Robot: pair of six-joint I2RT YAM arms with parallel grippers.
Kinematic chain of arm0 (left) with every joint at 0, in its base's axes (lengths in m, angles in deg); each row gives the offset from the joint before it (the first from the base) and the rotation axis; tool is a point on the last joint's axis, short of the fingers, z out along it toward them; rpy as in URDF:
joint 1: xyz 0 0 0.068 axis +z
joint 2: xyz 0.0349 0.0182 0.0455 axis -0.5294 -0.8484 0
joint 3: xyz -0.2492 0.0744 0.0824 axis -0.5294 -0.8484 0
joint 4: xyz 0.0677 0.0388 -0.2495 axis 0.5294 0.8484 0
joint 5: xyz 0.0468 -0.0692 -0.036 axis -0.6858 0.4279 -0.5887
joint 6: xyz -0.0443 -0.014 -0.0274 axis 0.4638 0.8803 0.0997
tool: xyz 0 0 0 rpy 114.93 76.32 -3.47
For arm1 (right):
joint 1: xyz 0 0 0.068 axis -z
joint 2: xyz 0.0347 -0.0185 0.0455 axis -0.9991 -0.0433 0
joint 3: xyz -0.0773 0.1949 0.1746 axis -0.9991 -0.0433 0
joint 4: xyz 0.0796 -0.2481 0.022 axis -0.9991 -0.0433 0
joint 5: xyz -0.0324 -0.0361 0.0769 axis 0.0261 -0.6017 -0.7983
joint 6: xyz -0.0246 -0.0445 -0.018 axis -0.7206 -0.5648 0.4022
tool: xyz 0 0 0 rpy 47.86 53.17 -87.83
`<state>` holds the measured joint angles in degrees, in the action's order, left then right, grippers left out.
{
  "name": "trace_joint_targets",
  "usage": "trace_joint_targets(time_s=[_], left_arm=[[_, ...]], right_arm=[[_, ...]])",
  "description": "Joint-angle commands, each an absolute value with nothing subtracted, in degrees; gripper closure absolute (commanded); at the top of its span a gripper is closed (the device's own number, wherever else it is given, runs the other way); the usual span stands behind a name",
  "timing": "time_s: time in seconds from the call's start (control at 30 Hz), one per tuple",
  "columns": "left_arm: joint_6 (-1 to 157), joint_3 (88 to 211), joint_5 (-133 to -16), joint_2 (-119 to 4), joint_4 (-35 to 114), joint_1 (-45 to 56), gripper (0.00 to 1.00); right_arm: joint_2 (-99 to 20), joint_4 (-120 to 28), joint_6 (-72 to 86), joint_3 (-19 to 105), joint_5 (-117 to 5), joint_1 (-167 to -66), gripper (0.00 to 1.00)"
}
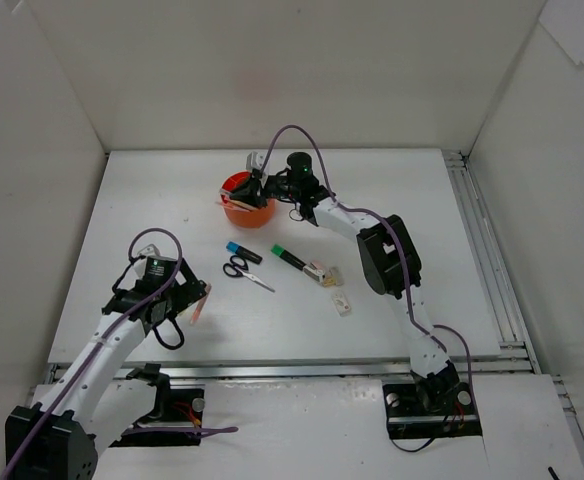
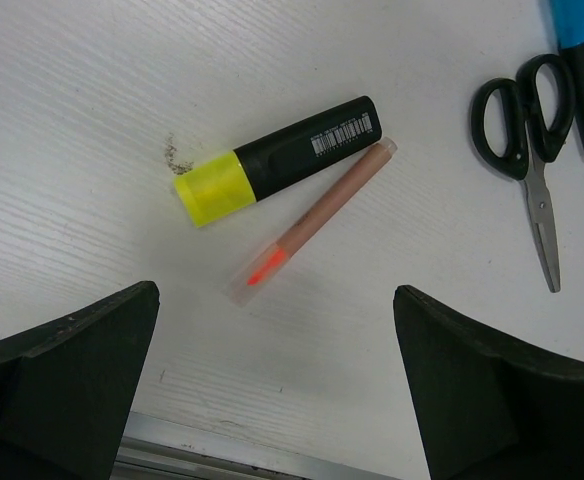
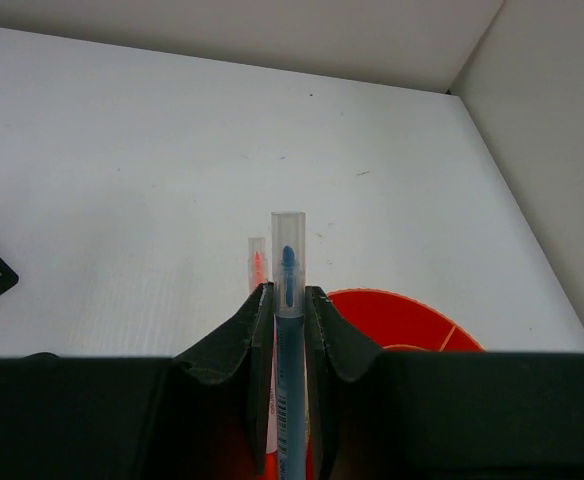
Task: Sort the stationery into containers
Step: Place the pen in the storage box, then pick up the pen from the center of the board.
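The orange organiser (image 1: 242, 208) stands at the back middle of the table; its rim also shows in the right wrist view (image 3: 412, 320). My right gripper (image 1: 256, 183) is above it, shut on a thin blue pen (image 3: 288, 240) that stands upright between the jaws (image 3: 289, 295). An orange-tipped pen (image 3: 258, 260) stands just behind it. My left gripper (image 2: 277, 380) is open and empty, low over the table. Ahead of it lie a yellow highlighter (image 2: 272, 160) and an orange pen (image 2: 312, 220), side by side.
Black-handled scissors (image 1: 244, 270) (image 2: 527, 140), a blue highlighter (image 1: 244, 251) (image 2: 582, 70), a green highlighter (image 1: 290, 258) and small erasers (image 1: 324, 275) (image 1: 342, 302) lie mid-table. White walls enclose the table. A metal rail (image 2: 222, 455) runs along the near edge.
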<state>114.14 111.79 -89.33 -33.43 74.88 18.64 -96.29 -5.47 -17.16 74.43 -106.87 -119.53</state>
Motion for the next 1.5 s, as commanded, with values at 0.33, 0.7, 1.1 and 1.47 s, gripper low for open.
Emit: trace_joint_targets(time_s=[0.33,0.7,1.1,1.47], left_arm=[[112.76,113.90,-88.63,-33.85,74.98,19.04,0.01],[112.58,113.11,-86.43,-34.28,77.08,19.04,0.01],[105.20,114.43,-78.43,-45.00,70.15,17.73,0.27],[101.25,119.25,-81.25,-53.97,70.94,17.20,0.34]], right_arm=[[-91.68,0.89,-15.38,75.12,-111.38,-118.63,0.46],[-79.21,3.43,-11.86,62.93,-102.52,-119.51,0.02],[-59.43,11.17,12.49,39.37,-80.45,-115.03,0.02],[-48.61,12.05,14.16,23.01,-76.15,-112.92,0.02]])
